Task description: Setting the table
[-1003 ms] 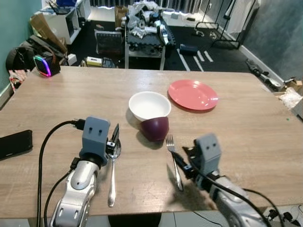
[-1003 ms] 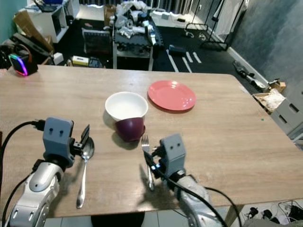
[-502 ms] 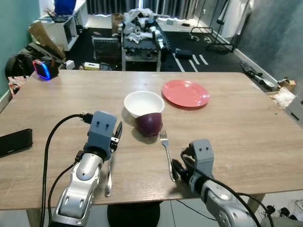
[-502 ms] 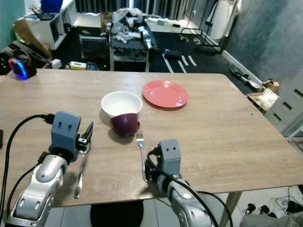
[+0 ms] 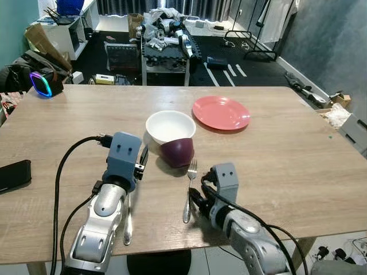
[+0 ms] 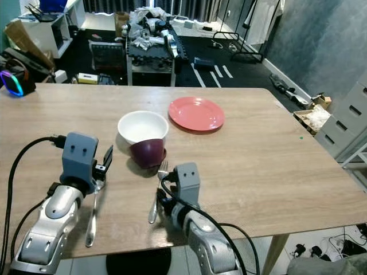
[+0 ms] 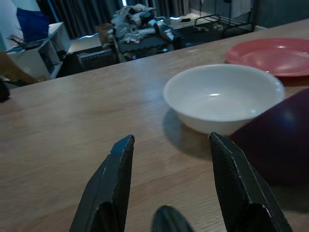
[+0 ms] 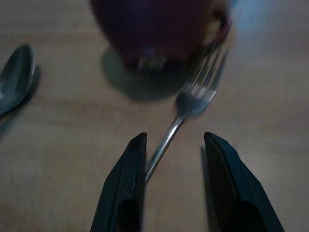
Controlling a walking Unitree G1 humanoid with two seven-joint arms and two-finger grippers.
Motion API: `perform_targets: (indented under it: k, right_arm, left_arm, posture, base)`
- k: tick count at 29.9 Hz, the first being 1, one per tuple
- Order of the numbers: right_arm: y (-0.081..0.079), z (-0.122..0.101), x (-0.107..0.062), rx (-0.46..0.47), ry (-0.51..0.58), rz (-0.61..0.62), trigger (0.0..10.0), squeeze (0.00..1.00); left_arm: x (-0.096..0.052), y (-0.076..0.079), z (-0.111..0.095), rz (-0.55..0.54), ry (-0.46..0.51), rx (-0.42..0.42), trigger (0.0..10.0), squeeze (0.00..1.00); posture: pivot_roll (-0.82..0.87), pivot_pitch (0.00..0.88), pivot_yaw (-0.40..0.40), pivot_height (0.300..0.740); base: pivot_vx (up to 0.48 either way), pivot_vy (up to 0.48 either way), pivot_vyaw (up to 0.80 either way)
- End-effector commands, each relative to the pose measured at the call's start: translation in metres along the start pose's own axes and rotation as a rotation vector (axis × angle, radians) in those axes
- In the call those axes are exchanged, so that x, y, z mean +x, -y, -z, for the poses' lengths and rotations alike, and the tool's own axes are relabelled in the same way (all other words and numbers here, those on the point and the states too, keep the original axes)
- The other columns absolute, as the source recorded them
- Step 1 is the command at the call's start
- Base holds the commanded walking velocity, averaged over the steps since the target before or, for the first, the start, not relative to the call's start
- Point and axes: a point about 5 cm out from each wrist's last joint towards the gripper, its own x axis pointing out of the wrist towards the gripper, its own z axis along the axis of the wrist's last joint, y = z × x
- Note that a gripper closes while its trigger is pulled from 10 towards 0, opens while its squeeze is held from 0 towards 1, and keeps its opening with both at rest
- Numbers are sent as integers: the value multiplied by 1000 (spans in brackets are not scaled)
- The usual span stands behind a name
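- Two silver, rounded metallic arms are seen, one at each side.
- Each wrist is capped by a blue-grey, boxy camera housing marked with two small dark dots.
- A thick black cable is looped into the left housing; thinner black cables are run along the right forearm.
- Long, flat black fingers are fitted to the left gripper point(image 7: 169, 193) and right gripper point(image 8: 174, 186).

No legible text, labels, brand marks, numbers or signs observed on anything in view.
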Motion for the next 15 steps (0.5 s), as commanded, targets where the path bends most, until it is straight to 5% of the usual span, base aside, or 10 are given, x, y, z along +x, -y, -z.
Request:
perform_targets:
  k: [1, 8, 12, 15]
  right_arm:
    - [9, -3, 0, -49, 30, 49, 10000, 0]
    - [-3, -32, -2, -63, 128, -23, 10000, 0]
    - [-15, 5, -4, -335, -63, -130, 10000, 0]
    - [-22, 14, -9, -288, -45, -212, 10000, 0]
  left_arm:
    - [-2, 1, 7, -4, -32, 7, 10000, 0]
    - [0, 1, 7, -9, -28, 5, 10000, 0]
    - [1, 2, 6, -9, -27, 2, 10000, 0]
    - [1, 2, 5, -10, -24, 0, 10000, 0]
  posture:
    - [-6, 0, -12, 740]
    - [-15, 0, -9, 740]
    - [-22, 0, -8, 740]
    - [-19, 0, -6, 740]
  base:
    - [0, 0, 0]
    - [0, 0, 0]
    - [0, 0, 0]
    - [0, 0, 0]
